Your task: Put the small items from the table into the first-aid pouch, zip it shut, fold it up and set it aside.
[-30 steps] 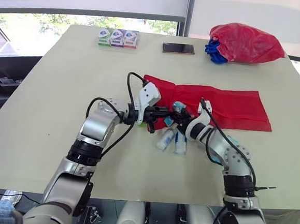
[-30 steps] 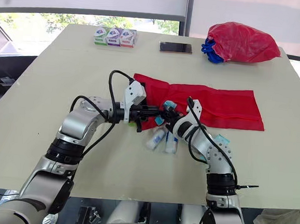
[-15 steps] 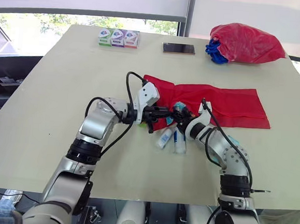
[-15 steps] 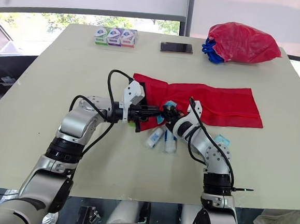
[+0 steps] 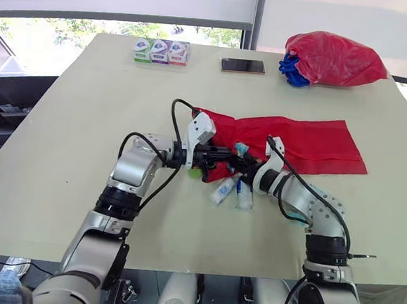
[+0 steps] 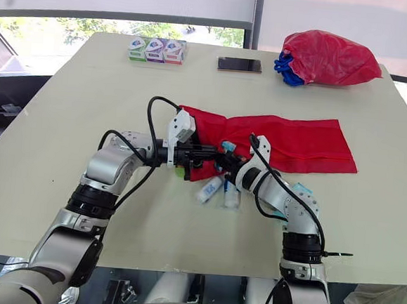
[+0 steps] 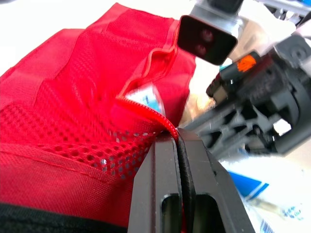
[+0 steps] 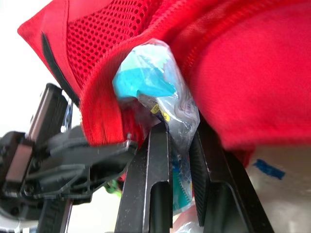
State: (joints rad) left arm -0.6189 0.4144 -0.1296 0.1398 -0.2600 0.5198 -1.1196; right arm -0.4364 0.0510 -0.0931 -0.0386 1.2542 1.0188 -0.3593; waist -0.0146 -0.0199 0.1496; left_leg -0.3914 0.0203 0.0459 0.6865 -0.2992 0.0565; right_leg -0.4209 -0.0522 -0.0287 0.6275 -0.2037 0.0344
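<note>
Phone (image 5: 242,65) lies near a bulging red bag (image 5: 334,58)

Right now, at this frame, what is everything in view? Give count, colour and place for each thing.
table: one, pale beige, under everything
first-aid pouch: one, red, laid out flat at mid-table
held packet: one, clear with blue contents, at the pouch's open mesh pocket
loose packets: at least two, white with blue print, on the table just near of the pouch
light-blue packet: one, beside the right forearm
small boxes: three, green, purple and red, far edge, left
phone: one, dark, far edge, centre
red bag: one, far right corner
blue bundle: one, against the bag's left side
left gripper: black, shut on the pouch's zip edge
right gripper: black, shut on the held packet
</note>
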